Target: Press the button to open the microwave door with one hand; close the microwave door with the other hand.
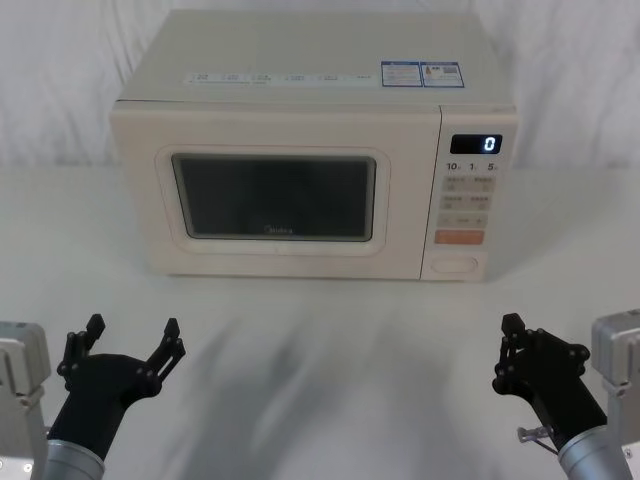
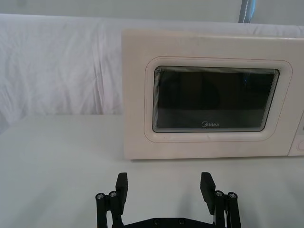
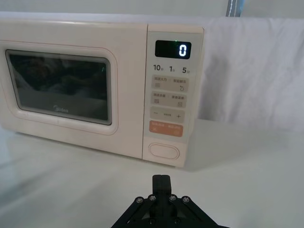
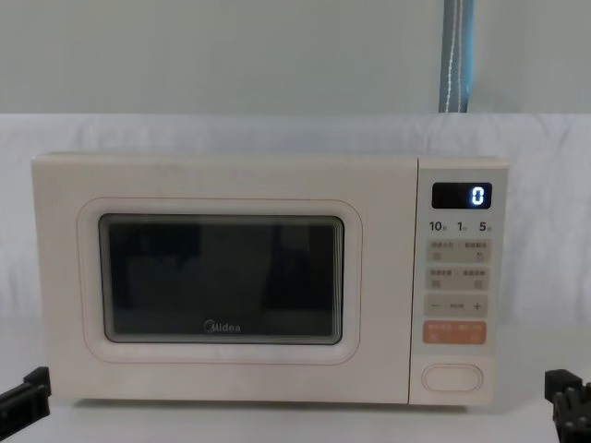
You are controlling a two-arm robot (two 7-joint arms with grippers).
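A cream microwave stands at the back of the white table. Its door (image 1: 275, 195) (image 2: 216, 99) (image 3: 59, 88) (image 4: 222, 281) with the dark window is shut flush. The pill-shaped button (image 1: 454, 265) (image 3: 164, 151) (image 4: 452, 377) sits lowest on the control panel, under the orange key. My left gripper (image 1: 132, 331) (image 2: 164, 183) rests open near the table's front left, well short of the door. At the front right, my right gripper (image 1: 512, 335) (image 3: 161, 181) is shut, in line with the button and far from it.
The display (image 1: 476, 144) shows 0. White cloth hangs behind the table (image 1: 320, 320). A broad stretch of bare table lies between the grippers and the microwave front. A grey-blue pole (image 4: 457, 55) stands behind.
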